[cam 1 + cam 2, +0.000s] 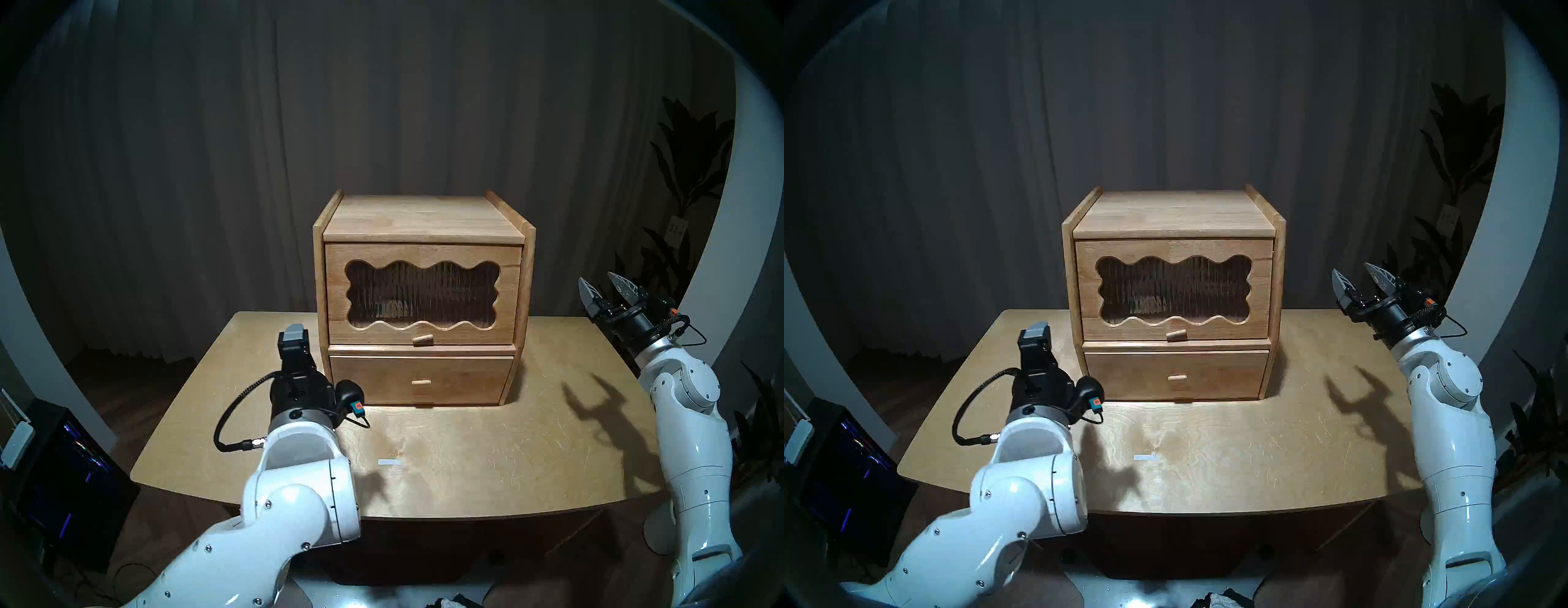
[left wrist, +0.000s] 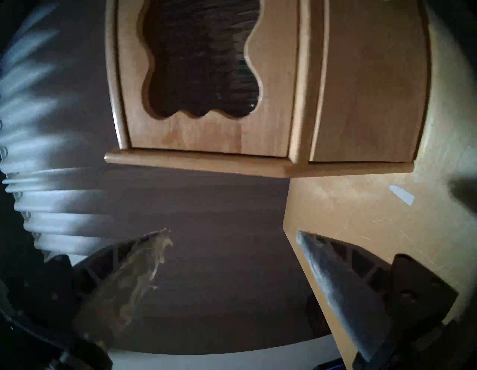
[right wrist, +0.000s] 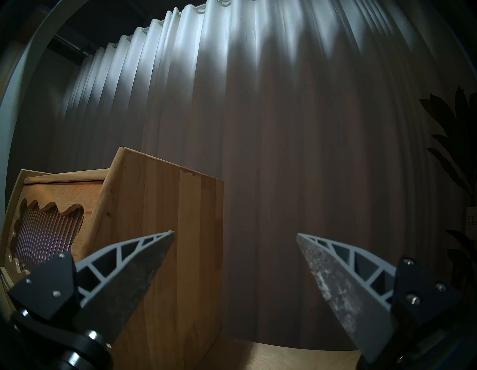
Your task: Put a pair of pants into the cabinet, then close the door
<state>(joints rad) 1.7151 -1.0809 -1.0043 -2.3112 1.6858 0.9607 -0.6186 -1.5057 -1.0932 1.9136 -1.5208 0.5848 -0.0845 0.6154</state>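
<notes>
Ribbed glass of the door [image 3: 49, 232] – sharp from right wrist only

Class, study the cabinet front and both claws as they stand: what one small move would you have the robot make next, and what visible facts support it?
Probably draw the left claw back clear of the cabinet. The door sits flush and shut, a pale shape shows dimly behind its ribbed window, and both the left claw and the right claw are open and empty, so little seems left to do.
</notes>
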